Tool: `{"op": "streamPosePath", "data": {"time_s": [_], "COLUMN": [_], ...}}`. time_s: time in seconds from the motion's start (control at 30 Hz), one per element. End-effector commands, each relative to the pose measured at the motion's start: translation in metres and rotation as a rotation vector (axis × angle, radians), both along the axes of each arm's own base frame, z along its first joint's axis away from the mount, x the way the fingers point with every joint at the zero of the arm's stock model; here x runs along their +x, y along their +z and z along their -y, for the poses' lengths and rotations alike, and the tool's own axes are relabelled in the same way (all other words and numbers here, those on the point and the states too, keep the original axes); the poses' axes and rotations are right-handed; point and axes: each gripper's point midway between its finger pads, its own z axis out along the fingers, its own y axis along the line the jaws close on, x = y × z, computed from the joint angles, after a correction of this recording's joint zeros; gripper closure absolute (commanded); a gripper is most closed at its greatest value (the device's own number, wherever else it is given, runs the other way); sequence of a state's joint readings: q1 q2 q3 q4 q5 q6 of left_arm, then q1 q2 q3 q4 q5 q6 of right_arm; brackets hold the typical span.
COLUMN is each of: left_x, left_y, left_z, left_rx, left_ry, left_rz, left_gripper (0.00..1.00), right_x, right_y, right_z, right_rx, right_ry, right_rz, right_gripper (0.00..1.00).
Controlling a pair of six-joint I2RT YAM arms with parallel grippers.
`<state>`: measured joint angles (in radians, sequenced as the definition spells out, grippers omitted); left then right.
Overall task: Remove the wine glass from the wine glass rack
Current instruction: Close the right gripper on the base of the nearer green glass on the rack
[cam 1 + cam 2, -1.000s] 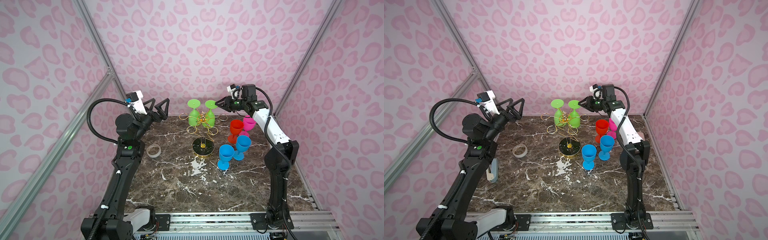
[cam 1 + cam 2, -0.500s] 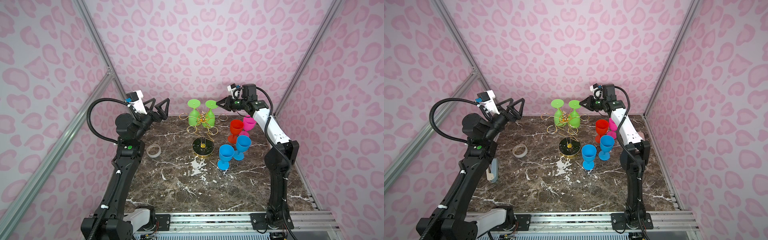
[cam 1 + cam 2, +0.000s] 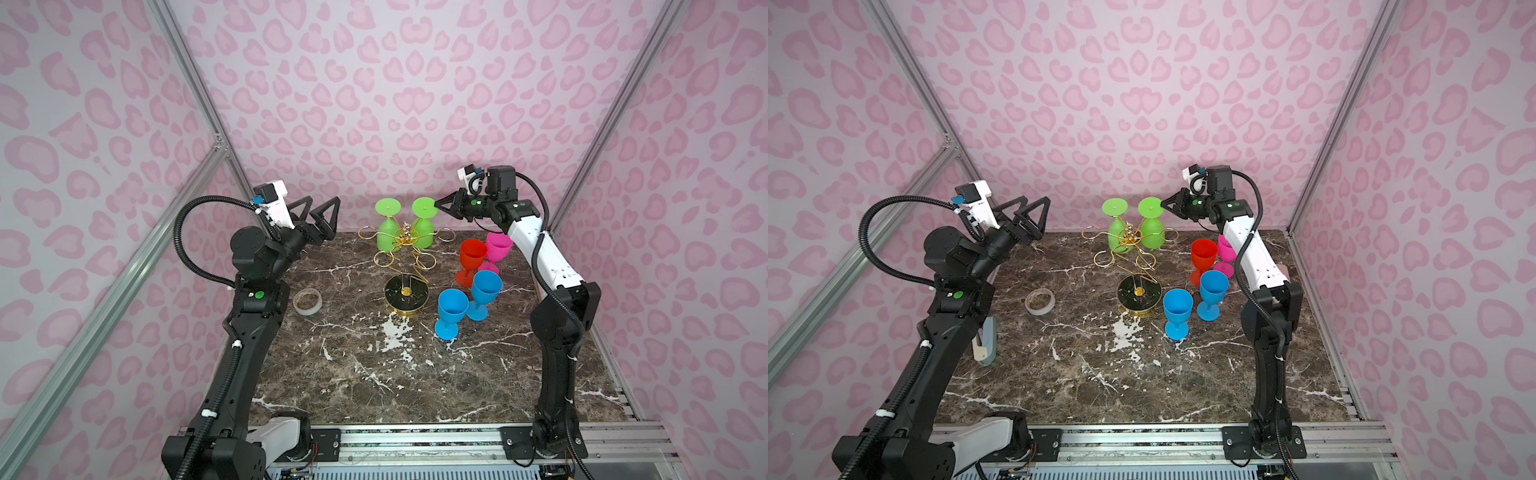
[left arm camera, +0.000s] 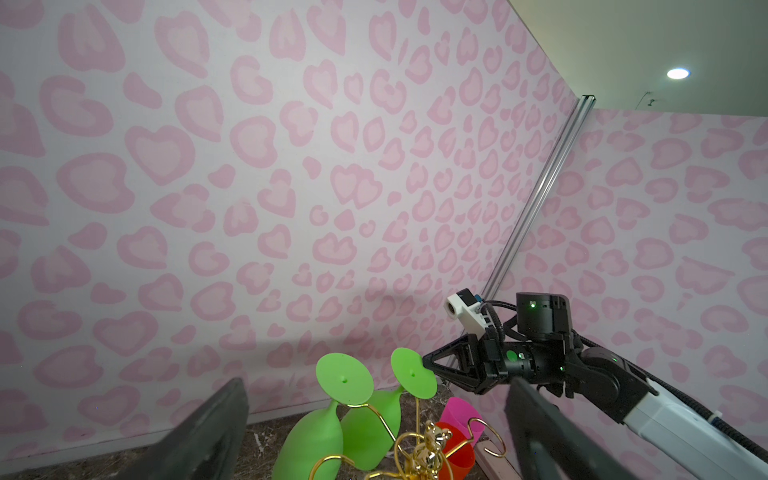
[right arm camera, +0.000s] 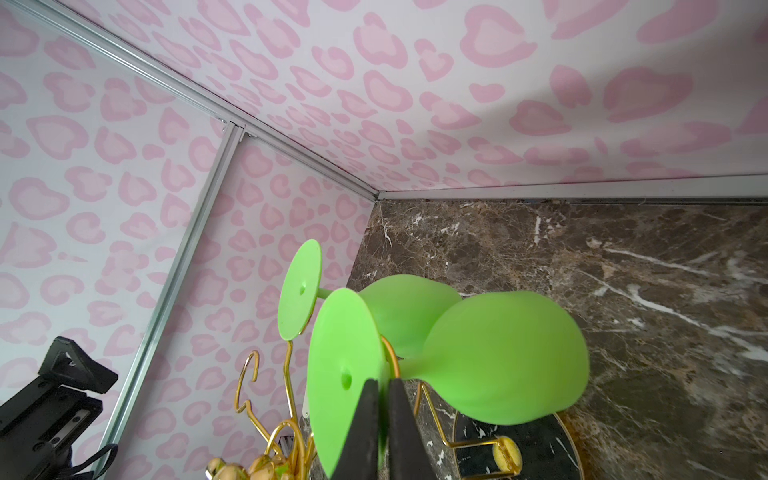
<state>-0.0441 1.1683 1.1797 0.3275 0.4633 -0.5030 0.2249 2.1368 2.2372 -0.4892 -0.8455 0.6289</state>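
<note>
The gold wire wine glass rack (image 3: 417, 258) stands on its round black base (image 3: 406, 293) at the back middle of the table. Two green wine glasses hang from it upside down, feet upward. My right gripper (image 3: 437, 204) is shut on the rim of the foot of the right-hand wine glass (image 3: 424, 206); in the right wrist view the black fingers (image 5: 365, 415) pinch that green disc (image 5: 345, 353) edge-on. The other green glass (image 3: 387, 207) hangs just left of it. My left gripper (image 3: 318, 214) is open in the air left of the rack, holding nothing.
Upright on the marble right of the rack stand a red glass (image 3: 472, 253), a pink glass (image 3: 498, 245) and two blue glasses (image 3: 453, 305) (image 3: 486, 286). A tape roll (image 3: 307, 301) lies left of the base. A grey-beige tool (image 3: 986, 340) lies by the left arm.
My right gripper's fingers have closed onto the foot of the right-hand green wine glass. My right arm has moved slightly up and to the right, shifting the glass with it; my left arm has stayed where it was.
</note>
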Motion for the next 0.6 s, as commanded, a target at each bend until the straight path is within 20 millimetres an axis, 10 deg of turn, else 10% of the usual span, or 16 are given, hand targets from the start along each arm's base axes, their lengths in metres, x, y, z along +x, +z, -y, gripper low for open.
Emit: {"op": "streamPosePath", "data": {"time_s": [0.0, 0.57], "left_x": [-0.004, -0.007], "left_y": [0.009, 0.013], "left_z": [0.002, 0.003], "left_rx": [0.003, 0.004], "left_ry": [-0.011, -0.023], "left_rz": [0.030, 0.036], "left_gripper": [0.02, 0.03], "right_x": [0.002, 0.004], "right_y": [0.003, 0.020], "right_z": [-0.001, 0.002], "right_rx": [0.030, 0.207], "right_ry": [0.004, 0.025], "right_rz": [0.010, -0.027], "right_gripper": [0.96, 1.00]}}
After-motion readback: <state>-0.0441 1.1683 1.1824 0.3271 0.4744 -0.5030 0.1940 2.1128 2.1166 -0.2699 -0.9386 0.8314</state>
